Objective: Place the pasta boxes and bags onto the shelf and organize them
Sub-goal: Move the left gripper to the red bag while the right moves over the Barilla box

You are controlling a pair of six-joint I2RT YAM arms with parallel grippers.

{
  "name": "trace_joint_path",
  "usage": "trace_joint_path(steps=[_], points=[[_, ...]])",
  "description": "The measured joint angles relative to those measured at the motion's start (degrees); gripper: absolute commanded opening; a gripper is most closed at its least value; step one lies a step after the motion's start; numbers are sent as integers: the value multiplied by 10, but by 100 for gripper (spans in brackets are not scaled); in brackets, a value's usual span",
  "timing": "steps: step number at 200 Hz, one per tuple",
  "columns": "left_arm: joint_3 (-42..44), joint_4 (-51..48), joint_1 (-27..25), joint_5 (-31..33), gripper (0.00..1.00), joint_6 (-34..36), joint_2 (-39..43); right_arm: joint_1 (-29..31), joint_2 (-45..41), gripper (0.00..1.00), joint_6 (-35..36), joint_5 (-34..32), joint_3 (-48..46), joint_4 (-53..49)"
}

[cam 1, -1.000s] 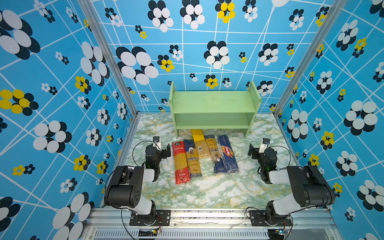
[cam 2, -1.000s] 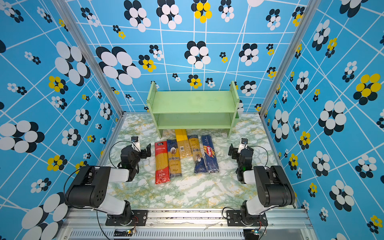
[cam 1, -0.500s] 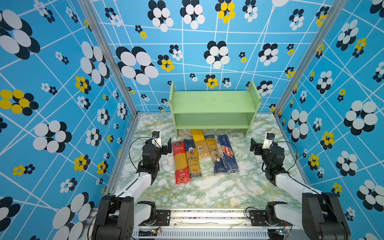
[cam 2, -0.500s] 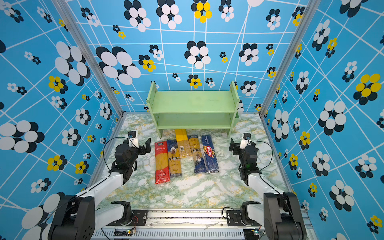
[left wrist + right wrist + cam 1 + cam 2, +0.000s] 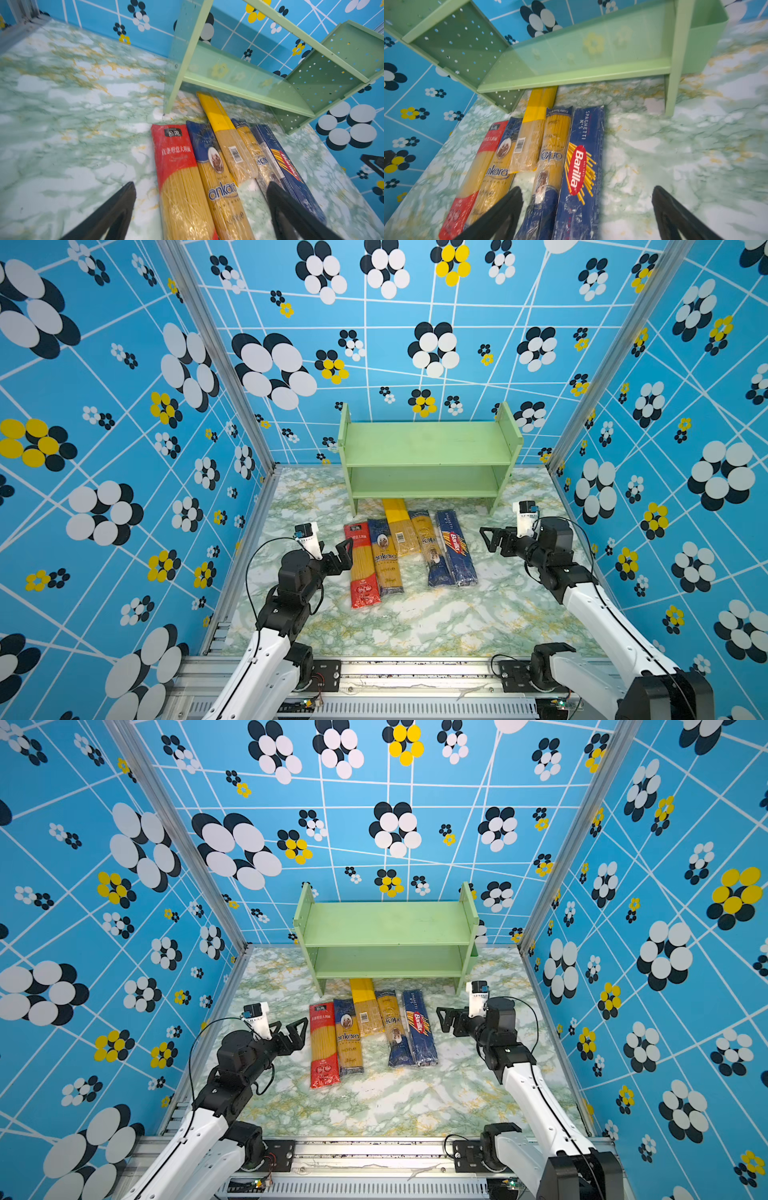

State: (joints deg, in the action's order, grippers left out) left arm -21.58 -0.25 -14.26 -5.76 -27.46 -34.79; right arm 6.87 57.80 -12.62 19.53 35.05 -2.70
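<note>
The left gripper [image 5: 338, 556] and right gripper [image 5: 492, 540], both spread wide and empty, flank the five long spaghetti packs [image 5: 401, 539] lying just before the pale-green wooden two-tier shelf [image 5: 428, 443] at the back edge of the green-marbled counter [image 5: 415, 622]; it seems best to pinch an outer pack across its width, mid-length.

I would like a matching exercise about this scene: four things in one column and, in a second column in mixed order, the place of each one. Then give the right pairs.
Things
1. red-ended bag
2. plain yellow bag with barcode
3. Barilla box
4. shelf

Places
A. right end of the row, in both top views
B. at the back wall, nothing on either tier
C. left end of the row, in both top views
D. middle of the row, set farthest back toward the green rack

Pairs: 1-C, 2-D, 3-A, 4-B
</note>
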Motion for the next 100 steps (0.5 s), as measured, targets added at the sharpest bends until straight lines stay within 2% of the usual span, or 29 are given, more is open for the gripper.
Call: trace_joint_path(steps=[27,48,100], points=[[16,-68,-51,16,99,-55,50,43,-2,99,-17,8,13,-49],[27,-101,-85,33,99,-83,56,64,-3,99,-31,6,21,-73],[28,-115,-160,72,99,-111,-37,117,1,97,-47,-26,43,-124]])
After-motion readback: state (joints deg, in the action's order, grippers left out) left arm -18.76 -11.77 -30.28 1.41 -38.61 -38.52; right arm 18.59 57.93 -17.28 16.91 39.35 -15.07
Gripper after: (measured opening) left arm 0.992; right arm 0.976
